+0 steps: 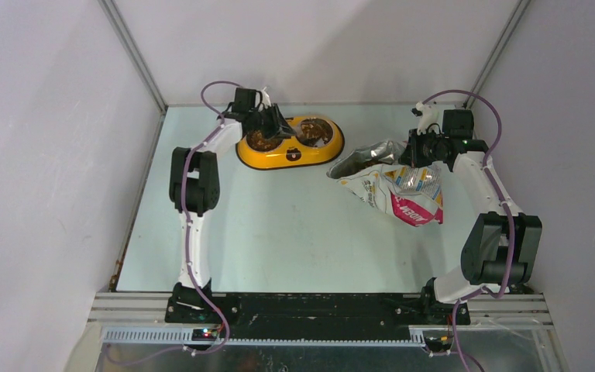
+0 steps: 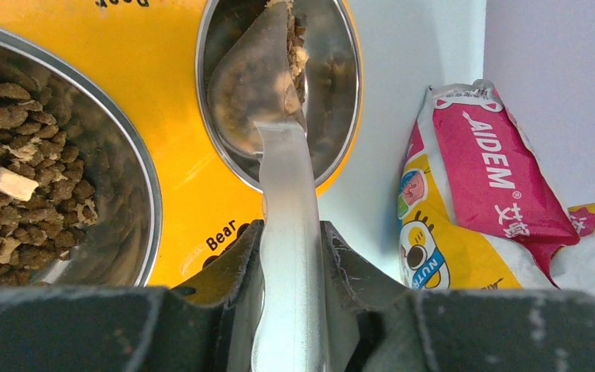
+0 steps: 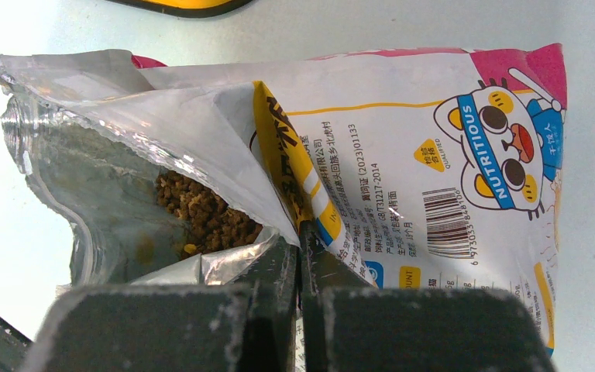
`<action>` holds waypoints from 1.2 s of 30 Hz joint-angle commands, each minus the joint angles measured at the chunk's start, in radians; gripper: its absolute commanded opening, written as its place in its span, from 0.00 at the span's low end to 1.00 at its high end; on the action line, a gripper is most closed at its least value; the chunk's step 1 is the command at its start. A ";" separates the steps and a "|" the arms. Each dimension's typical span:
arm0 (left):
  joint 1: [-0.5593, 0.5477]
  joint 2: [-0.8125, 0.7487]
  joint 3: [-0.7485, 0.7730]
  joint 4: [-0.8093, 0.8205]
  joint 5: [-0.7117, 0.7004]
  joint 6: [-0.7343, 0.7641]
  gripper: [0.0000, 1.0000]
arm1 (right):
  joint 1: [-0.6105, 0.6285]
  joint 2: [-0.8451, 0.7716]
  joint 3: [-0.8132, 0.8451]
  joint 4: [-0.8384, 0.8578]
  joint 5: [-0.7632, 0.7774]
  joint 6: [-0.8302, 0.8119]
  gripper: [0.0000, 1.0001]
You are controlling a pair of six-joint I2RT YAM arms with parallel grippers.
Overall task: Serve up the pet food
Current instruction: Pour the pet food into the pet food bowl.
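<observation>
The pet food shows as brown kibble [image 2: 23, 178] filling one steel cup of the yellow double bowl [image 2: 174, 116]. My left gripper [image 2: 290, 232] is shut on the handle of a clear plastic scoop [image 2: 256, 85]. The scoop's tilted head reaches into the other cup [image 2: 333, 101], with kibble along its edge. In the top view that gripper [image 1: 271, 124] hovers over the bowl [image 1: 290, 155]. The foil bag [image 3: 403, 155] lies on its side with its mouth open, and more kibble [image 3: 205, 213] shows inside. My right gripper [image 3: 300, 248] is shut on the bag's upper edge.
The bag [image 1: 399, 186] lies right of the bowl on the pale tabletop [image 1: 279, 225]. White walls close in on the left, back and right. From the left wrist the bag's pink base [image 2: 488, 170] shows close to the right wall.
</observation>
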 commanded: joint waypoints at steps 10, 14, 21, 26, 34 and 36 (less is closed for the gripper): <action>-0.017 0.018 0.147 -0.116 -0.143 0.092 0.00 | -0.035 -0.001 0.012 -0.067 0.091 -0.029 0.00; -0.027 0.026 0.182 -0.156 -0.159 0.112 0.00 | -0.035 -0.003 0.013 -0.067 0.090 -0.029 0.00; -0.047 0.031 0.226 -0.225 -0.202 0.159 0.00 | -0.035 -0.008 0.013 -0.069 0.087 -0.029 0.00; -0.055 0.026 0.247 -0.251 -0.221 0.177 0.00 | -0.035 -0.009 0.012 -0.069 0.085 -0.028 0.00; -0.070 0.028 0.284 -0.297 -0.248 0.210 0.00 | -0.035 -0.009 0.012 -0.068 0.084 -0.031 0.00; -0.073 0.029 0.293 -0.306 -0.252 0.217 0.00 | -0.035 -0.010 0.012 -0.068 0.084 -0.031 0.00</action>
